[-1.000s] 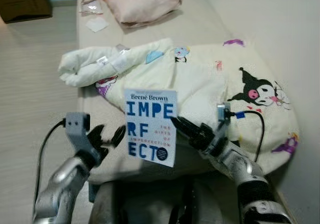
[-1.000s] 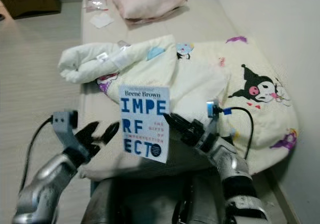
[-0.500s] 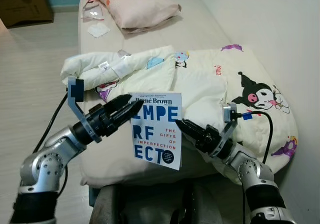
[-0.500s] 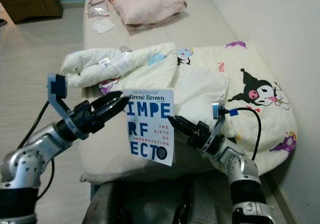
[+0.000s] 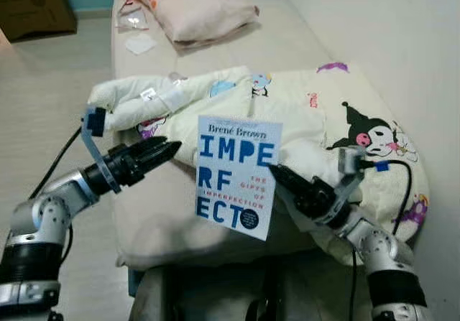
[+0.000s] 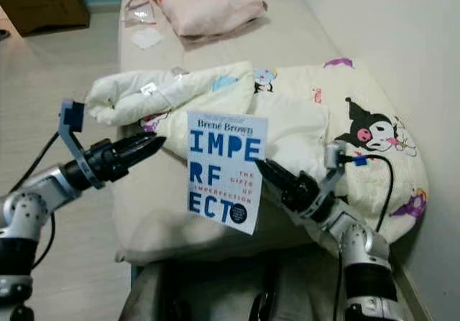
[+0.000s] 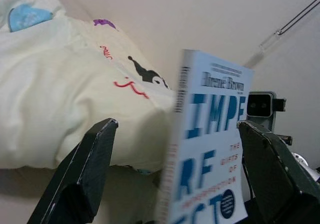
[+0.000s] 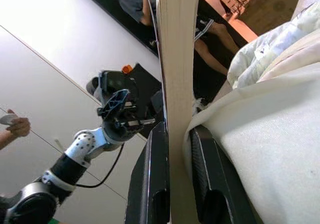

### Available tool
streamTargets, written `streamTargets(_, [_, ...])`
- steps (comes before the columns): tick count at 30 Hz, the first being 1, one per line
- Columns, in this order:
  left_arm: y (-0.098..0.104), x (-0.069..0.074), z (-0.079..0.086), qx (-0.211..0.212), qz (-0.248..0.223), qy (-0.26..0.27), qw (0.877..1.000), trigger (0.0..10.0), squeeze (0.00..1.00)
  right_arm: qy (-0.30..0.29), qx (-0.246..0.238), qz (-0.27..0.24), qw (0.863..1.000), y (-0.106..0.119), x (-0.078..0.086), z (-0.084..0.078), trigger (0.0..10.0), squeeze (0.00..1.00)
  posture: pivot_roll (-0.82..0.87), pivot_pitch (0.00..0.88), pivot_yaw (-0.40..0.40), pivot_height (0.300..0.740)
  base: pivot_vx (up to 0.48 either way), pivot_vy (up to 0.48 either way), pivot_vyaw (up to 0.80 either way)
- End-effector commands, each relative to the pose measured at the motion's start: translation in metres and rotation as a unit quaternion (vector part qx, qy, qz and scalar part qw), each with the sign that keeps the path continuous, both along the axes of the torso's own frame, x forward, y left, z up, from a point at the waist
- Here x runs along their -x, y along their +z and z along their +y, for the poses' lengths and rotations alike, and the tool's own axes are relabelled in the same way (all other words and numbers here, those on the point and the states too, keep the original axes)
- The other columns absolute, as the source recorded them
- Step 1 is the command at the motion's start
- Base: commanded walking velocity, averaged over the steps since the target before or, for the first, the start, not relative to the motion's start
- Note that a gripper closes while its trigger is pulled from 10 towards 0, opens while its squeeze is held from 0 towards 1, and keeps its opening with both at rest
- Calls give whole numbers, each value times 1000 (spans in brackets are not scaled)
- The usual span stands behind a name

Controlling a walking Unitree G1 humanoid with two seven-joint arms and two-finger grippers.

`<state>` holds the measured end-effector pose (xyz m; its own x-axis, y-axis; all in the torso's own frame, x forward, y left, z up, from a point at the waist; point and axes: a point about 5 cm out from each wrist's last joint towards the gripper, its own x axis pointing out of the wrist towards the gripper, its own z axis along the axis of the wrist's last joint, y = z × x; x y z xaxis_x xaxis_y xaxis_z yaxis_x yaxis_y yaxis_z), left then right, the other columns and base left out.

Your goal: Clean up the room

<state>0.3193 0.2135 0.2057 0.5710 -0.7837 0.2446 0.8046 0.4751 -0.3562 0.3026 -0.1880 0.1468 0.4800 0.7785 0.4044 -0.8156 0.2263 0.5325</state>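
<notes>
A white book (image 5: 237, 177) with big blue letters, by Brené Brown, is held upright over the near end of the bed. My right gripper (image 5: 277, 171) is shut on its right edge; in the right wrist view the page block (image 8: 175, 58) stands clamped between the two fingers. My left gripper (image 5: 172, 147) hovers to the left of the book, a short gap away, pointing at it. In the left wrist view its fingers (image 7: 85, 174) stand wide apart and open, with the book cover (image 7: 210, 149) beyond them.
A cream cartoon-print blanket (image 5: 295, 113) lies bunched on the bed (image 5: 287, 41), its rolled end (image 5: 136, 98) at the left. A pink pillow (image 5: 194, 5) and plastic wrappers (image 5: 136, 37) lie at the far end. A cardboard box (image 5: 36, 8) is on the floor. The wall runs along the right.
My left gripper, raised to the book's top left corner half a second ago, has drawn back to the left and is apart from it. The book has shifted slightly right.
</notes>
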Motion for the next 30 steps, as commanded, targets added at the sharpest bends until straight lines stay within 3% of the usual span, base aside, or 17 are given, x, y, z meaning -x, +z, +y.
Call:
streamTargets(1, [-3, 3, 2, -1, 13, -35, 999, 10000, 0, 28, -24, -35, 999, 10, 6, 1, 0, 0, 60, 210, -19, 607, 0, 0, 0])
streamTargets(4, [-6, 5, -4, -1, 22, -75, 997, 10000, 0, 46, -26, -37, 998, 12, 10, 4, 0, 0, 52, 218, -12, 607, 0, 0, 0])
streamTargets(6, [-6, 5, -4, -1, 22, -75, 997, 10000, 0, 46, -26, -37, 998, 12, 10, 4, 0, 0, 52, 218, -12, 607, 0, 0, 0])
streamTargets(9, [-9, 5, -17, 2, 30, -119, 992, 10000, 0, 64, -22, -36, 997, 13, 13, 8, 0, 0, 45, 226, -10, 607, 0, 0, 0])
streamTargets(11, [-12, 9, -37, 10, 35, -171, 985, 10000, 0, 73, -19, -34, 997, 13, 15, 12, 0, 0, 35, 235, -3, 607, 0, 0, 0])
streamTargets(13, [-13, 9, -44, 12, 37, -185, 982, 10000, 0, 76, -21, -34, 996, 13, 16, 13, 0, 0, 35, 235, -3, 607, 0, 0, 0])
streamTargets(15, [-14, 5, -52, 14, 37, -192, 981, 10000, 0, 80, -24, -34, 996, 15, 19, 14, 0, 0, 24, 243, 8, 607, 0, 0, 0])
streamTargets(23, [-10, -4, -56, 24, 34, -185, 982, 10000, 0, 84, -24, -31, 996, 13, 23, 15, 0, 0, 23, 249, 14, 607, 0, 0, 0])
streamTargets(24, [-8, -6, -56, 30, 36, -180, 983, 0, 0, 84, -23, -30, 996, 13, 23, 16, 0, 0, 25, 250, 16, 607, 0, 0, 0])
streamTargets(30, [-8, -7, -57, 39, 39, -182, 982, 0, 0, 84, -20, -28, 996, 12, 23, 17, 0, 0, 25, 247, 16, 607, 0, 0, 0])
